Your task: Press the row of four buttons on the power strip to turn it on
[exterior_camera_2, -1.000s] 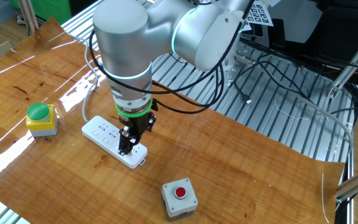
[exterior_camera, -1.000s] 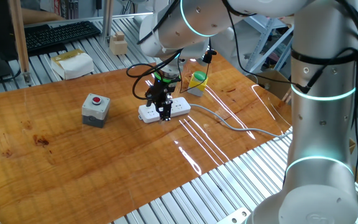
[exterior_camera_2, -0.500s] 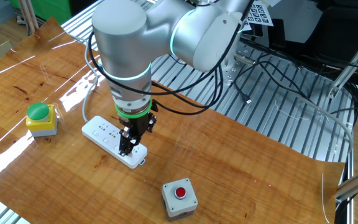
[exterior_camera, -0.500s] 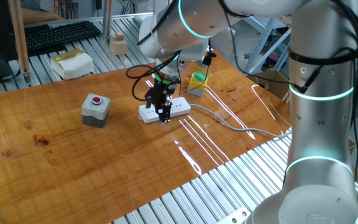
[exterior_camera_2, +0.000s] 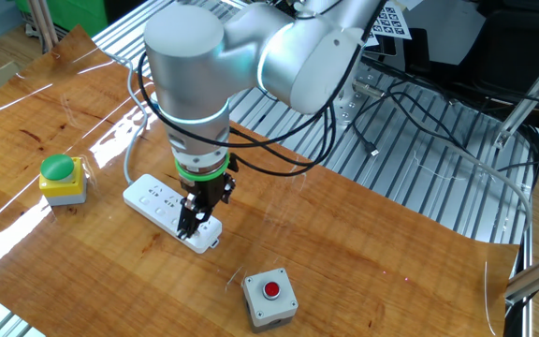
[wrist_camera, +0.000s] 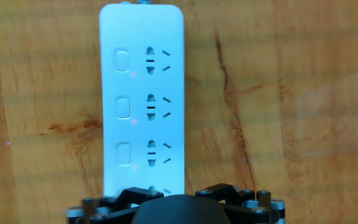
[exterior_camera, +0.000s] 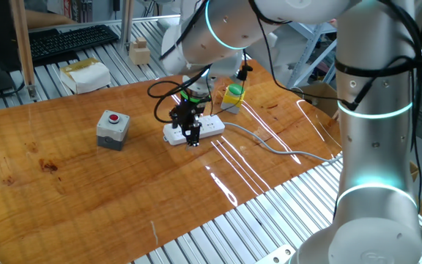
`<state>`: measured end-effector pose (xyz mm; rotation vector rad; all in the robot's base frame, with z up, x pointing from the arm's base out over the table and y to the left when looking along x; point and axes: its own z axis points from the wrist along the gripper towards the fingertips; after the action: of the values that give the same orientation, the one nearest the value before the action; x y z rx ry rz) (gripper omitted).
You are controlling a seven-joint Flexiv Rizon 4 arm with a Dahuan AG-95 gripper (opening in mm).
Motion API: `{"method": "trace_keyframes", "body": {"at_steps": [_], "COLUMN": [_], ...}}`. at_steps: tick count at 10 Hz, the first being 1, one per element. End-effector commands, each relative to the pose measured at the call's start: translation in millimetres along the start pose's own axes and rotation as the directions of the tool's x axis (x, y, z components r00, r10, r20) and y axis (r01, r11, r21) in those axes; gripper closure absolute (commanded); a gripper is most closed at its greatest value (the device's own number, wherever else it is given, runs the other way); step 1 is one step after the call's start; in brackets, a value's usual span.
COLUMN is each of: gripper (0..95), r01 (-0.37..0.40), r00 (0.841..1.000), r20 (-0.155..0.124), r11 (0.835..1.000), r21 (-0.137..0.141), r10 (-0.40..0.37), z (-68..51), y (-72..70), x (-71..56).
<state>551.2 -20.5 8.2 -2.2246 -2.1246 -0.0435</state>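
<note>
We see the gripper (exterior_camera_2: 191, 225), jaws wide and holding nothing, low over the power strip (exterior_camera_2: 153, 200) near its end.

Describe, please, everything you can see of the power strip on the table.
The power strip is a long, flat white plastic bar with rounded corners, lying flat on the wooden tabletop. Three rounded buttons show along one side, each beside a socket; the gripper body hides the near end. A grey cable leaves the far end. The gripper stands over it.
</note>
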Motion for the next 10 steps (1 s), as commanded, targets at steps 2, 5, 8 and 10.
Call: {"method": "trace_keyframes", "body": {"at_steps": [2, 5, 8, 10], "gripper": [0.0, 19.0, 57.0, 95.0], "r01": [0.045, 0.16, 0.465, 0.677], "r00": [0.999, 0.987, 0.883, 0.733], "r20": [-0.005, 0.004, 0.031, 0.027], "r11": [0.998, 0.986, 0.883, 0.732], "r21": [0.036, 0.049, 0.065, 0.08], "r10": [-0.044, -0.16, -0.467, -0.68], "z": [-31.3, -51.2, -67.4, -77.1], "y": [-5.6, -4.1, -7.2, -10.1], "x": [-2.6, -6.0, -12.5, -18.5]}}
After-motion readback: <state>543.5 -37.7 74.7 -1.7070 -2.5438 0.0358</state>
